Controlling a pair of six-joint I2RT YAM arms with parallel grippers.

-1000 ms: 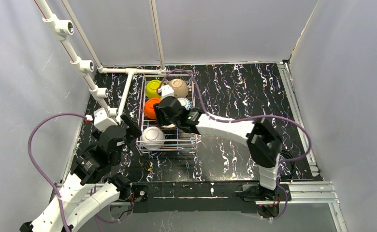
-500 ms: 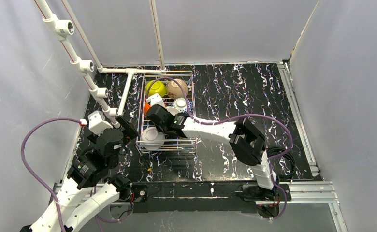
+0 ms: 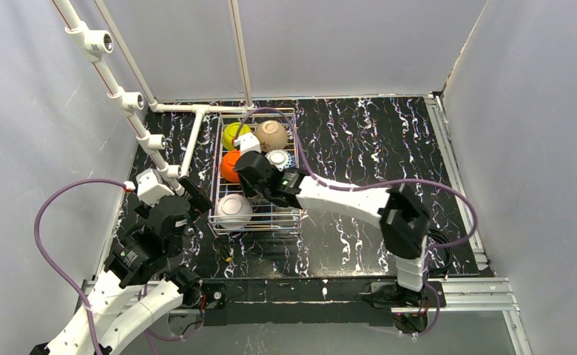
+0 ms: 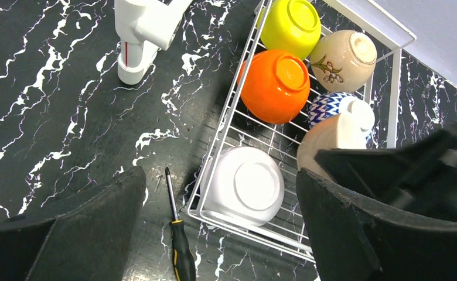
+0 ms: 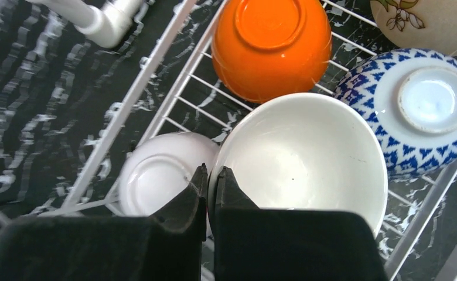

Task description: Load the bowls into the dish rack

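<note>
The dish rack (image 3: 213,216) of white wire stands mid-table. Upside down in it are a lime-yellow bowl (image 3: 231,133), a beige flowered bowl (image 3: 272,134), an orange bowl (image 3: 228,166), a blue-and-white bowl (image 3: 279,158) and a white bowl (image 3: 233,210). My right gripper (image 5: 208,178) is shut on the rim of another beige bowl (image 5: 308,152), whose whitish inside faces the wrist camera. That bowl sits tilted in the rack's near right corner, beside the white bowl (image 5: 156,181). My left gripper (image 4: 219,181) hangs open and holds nothing, above the table left of the rack.
A screwdriver (image 4: 178,246) with a black and yellow handle lies on the table by the rack's near left corner. A white pipe frame (image 3: 145,133) runs along the left, one foot (image 4: 135,55) close to the rack. Grey walls enclose the table.
My right gripper has closed onto the beige bowl's rim, swinging left over the rack and back. The left arm has drawn back a little from the rack.
</note>
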